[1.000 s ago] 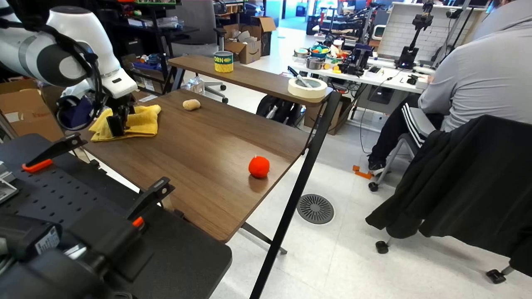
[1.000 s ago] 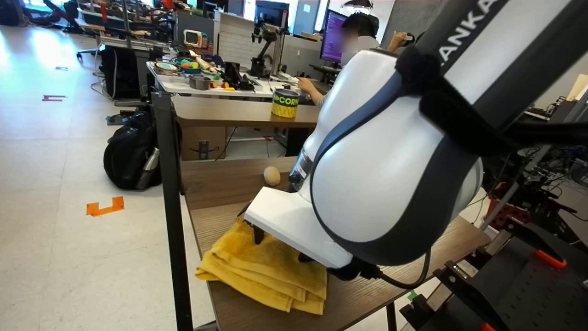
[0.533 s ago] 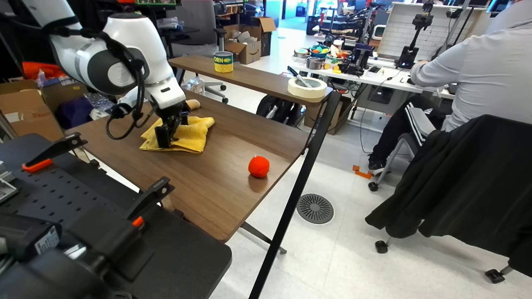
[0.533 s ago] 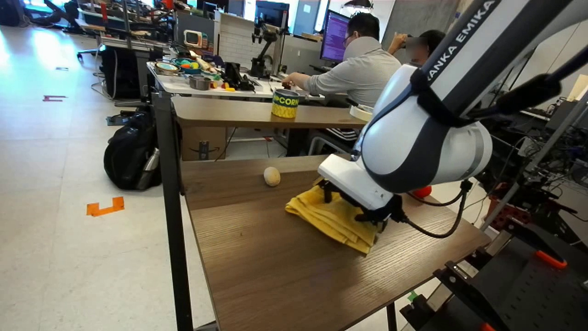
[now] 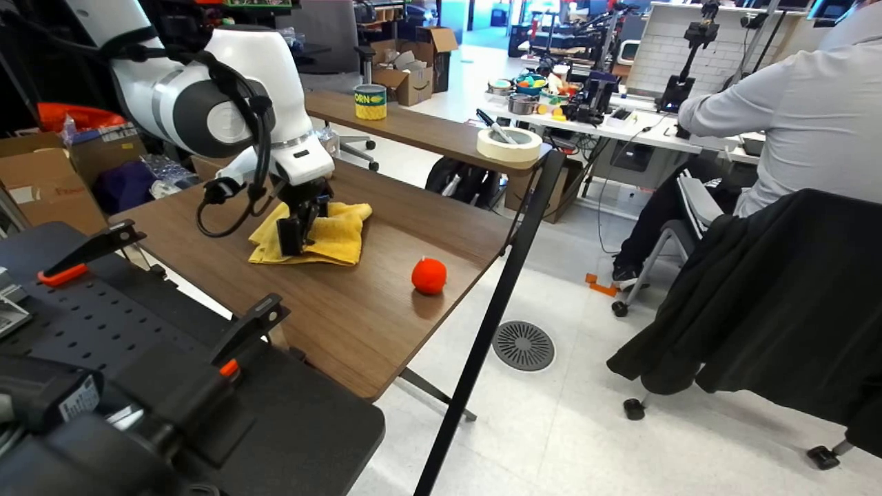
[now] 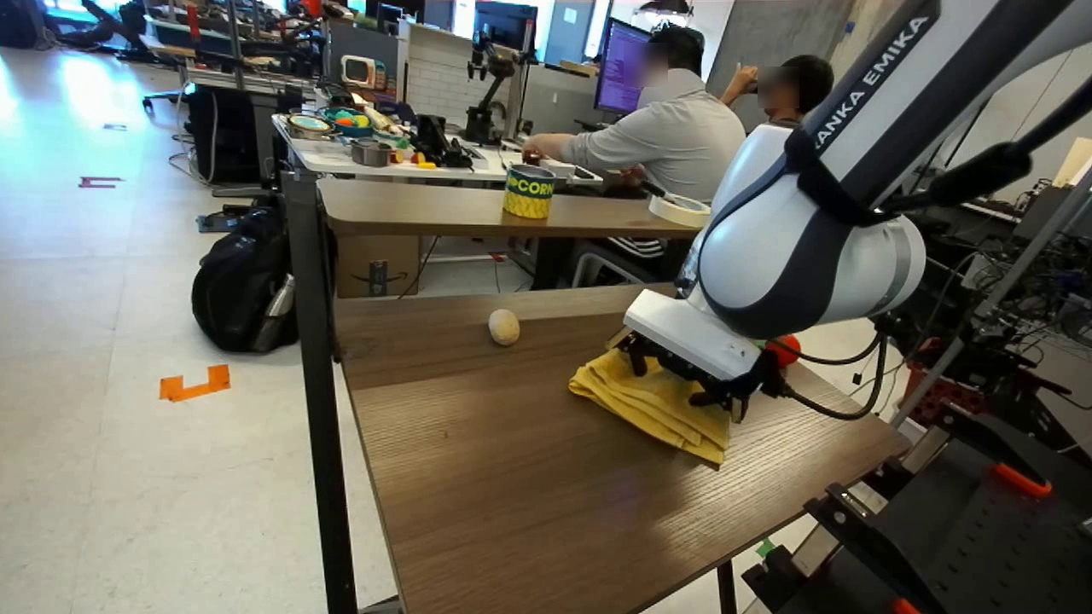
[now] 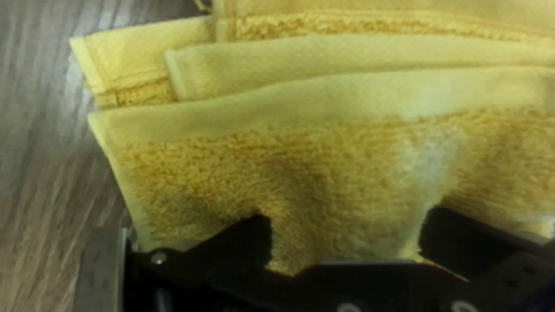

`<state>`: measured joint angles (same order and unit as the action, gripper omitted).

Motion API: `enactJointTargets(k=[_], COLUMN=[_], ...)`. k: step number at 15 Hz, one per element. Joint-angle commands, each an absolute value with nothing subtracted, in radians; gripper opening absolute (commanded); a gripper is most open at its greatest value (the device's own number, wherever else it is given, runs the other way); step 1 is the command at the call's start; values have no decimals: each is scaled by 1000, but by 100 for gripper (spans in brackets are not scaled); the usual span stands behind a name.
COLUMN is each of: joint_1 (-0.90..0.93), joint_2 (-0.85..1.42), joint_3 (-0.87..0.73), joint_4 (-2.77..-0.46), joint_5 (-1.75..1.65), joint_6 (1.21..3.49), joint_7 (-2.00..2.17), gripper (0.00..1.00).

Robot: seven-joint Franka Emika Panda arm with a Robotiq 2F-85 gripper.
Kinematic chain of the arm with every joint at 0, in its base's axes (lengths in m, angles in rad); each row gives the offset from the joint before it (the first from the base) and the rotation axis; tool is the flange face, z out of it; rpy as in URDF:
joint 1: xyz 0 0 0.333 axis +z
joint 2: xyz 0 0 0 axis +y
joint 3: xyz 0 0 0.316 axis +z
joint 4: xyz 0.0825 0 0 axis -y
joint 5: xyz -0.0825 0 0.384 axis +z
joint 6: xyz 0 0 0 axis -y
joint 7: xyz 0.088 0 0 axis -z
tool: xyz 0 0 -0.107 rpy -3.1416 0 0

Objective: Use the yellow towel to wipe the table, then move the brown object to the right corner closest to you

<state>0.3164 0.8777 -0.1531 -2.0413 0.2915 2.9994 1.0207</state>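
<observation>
The yellow towel (image 5: 344,238) lies folded and slightly rumpled on the dark brown table (image 6: 478,477). My gripper (image 7: 344,212) presses down on it with its fingers (image 7: 243,238) spread wide, and towel fabric (image 7: 329,173) shows between and beneath them. Neither fingertip is closed around the cloth. The brown object (image 6: 504,327), a small pale oval lump, rests on the tabletop a short way from the towel; the arm hides it elsewhere. A table corner (image 5: 372,389) shows at the end near the clamps; whether it is the task's right corner, I cannot tell.
A red-orange ball (image 5: 429,276) sits near one table end. Above the back edge runs a raised shelf (image 6: 409,205) with a corn can (image 6: 529,192) and a tape roll (image 5: 508,146). Black clamps (image 5: 251,327) grip the table's side beside a black pegboard cart (image 5: 296,413).
Gripper and towel have slid together along the table toward the red ball, with less travel in the last half second. The brown object stayed put. The fingers remain spread.
</observation>
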Motion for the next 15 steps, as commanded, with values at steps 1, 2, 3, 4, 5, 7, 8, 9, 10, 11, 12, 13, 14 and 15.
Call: enactJointTargets(k=[1, 2, 3, 4, 5, 7, 8, 9, 10, 11, 12, 13, 14, 15], joint_1=[384, 395, 423, 452, 480, 554, 501, 521, 526, 522, 515, 511, 509, 508], joint_2=[880, 855, 837, 824, 820, 826, 813, 811, 811, 811, 811, 811, 811, 811], joint_3=[-115, -103, -104, -102, -103, -129, -114, -116, -116, -116, -117, -117, -117, -117], joint_4=[-2114, -2136, -2156, -2171, -2177, -2175, -2162, -2165, -2164, -2164, -2164, -2163, -2163, -2163], joint_5=[247, 235, 223, 211, 197, 173, 204, 204, 204, 205, 205, 205, 206, 206], joint_6=[3009, 2998, 2993, 2991, 2992, 3003, 2999, 3000, 3000, 3000, 3000, 3000, 3000, 3000], joint_7=[968, 948, 936, 926, 914, 912, 919, 924, 926, 926, 925, 925, 924, 924], gripper=[100, 100, 100, 100, 100, 100, 100, 100, 100, 100, 100, 100, 100, 100])
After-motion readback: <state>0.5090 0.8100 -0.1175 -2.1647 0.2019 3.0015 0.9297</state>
